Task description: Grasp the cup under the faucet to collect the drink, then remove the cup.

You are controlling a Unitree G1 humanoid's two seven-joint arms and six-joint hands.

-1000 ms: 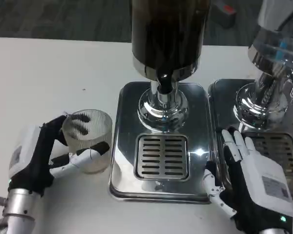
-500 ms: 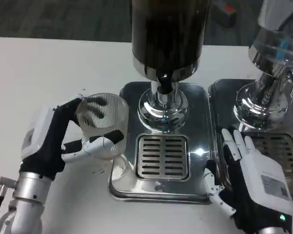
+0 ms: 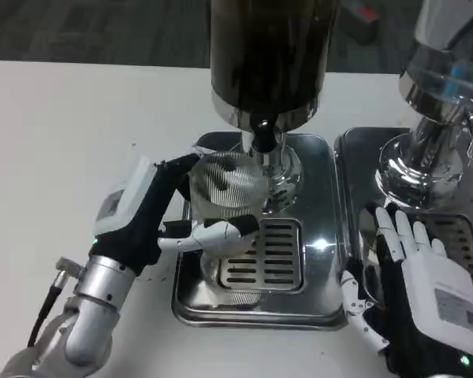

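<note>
In the head view, the left hand [image 3: 154,216] grips the ribbed clear cup [image 3: 225,197] and holds it above the drip grate [image 3: 260,252], just left of the faucet [image 3: 262,135]. The right hand [image 3: 414,295] holds nothing, its fingers spread beside the steel tray [image 3: 323,236].

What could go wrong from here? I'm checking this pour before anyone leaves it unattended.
The cup, held by the left hand above the drip grate, appears left of the faucet, so drink could miss the rim. Its clear ribbed wall might slip in the grip once filled. The right hand rests near the tray edge, within splash range.
</note>
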